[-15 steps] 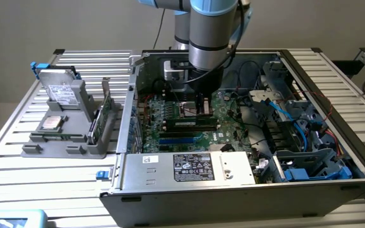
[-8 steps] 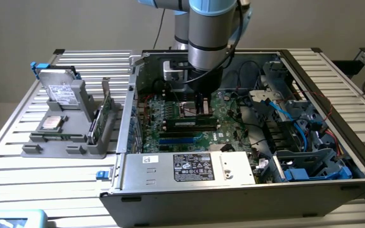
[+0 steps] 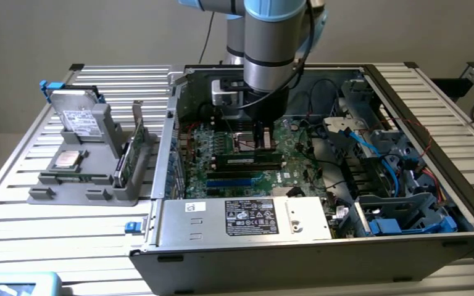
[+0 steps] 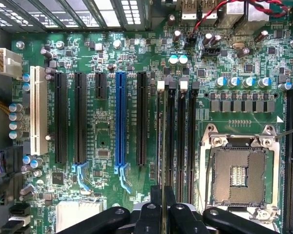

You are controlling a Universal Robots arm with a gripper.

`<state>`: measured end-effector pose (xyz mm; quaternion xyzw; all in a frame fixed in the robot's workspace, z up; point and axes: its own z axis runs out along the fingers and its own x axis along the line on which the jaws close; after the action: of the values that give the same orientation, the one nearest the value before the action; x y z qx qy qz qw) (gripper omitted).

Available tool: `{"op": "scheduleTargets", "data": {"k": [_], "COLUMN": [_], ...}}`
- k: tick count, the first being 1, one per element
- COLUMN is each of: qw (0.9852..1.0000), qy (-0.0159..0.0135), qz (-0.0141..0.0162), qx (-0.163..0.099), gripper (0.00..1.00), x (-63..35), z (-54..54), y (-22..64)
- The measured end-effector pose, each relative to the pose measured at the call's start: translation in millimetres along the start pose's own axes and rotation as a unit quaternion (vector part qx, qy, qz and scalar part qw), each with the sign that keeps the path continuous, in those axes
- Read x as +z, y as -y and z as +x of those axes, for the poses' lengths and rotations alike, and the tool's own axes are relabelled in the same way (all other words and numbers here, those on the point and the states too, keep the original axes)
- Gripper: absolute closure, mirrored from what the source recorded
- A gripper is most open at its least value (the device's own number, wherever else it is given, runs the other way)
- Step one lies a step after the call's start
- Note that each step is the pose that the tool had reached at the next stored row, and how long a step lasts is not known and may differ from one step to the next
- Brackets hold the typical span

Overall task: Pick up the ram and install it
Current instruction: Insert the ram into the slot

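My gripper point(image 3: 260, 143) reaches down into the open computer case point(image 3: 402, 92) over the motherboard point(image 3: 303, 139). The ram point(image 3: 249, 160), a thin green stick with a small label, stands on edge in a black memory slot right under the fingers. In the wrist view I see the ram point(image 4: 161, 146) edge-on as a thin line running along the outermost of the memory slots point(image 4: 180, 141). My gripper point(image 4: 163, 207) is shut on the ram's top edge, one finger point(image 4: 155, 207) on each side.
The empty CPU socket point(image 4: 239, 170) lies beside the memory slots, a blue slot point(image 4: 120, 122) and black expansion slots on the other side. Cables and blue drive bays point(image 3: 402, 216) crowd the exterior view's right. A grey holder point(image 3: 81, 179) with a hard drive point(image 3: 84, 117) and a green card point(image 3: 134, 148) stands outside the case.
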<state>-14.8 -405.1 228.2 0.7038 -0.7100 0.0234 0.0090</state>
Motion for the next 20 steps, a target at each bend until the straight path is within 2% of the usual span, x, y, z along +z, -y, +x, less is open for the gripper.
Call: {"op": "scheduleTargets", "data": {"k": [20], "qw": [1.0], "qy": [0.0], "qz": [0.0013], "qx": [0.0], "gripper": [0.86], "x": [3.3], "z": [-0.4], "y": [-1.9]}}
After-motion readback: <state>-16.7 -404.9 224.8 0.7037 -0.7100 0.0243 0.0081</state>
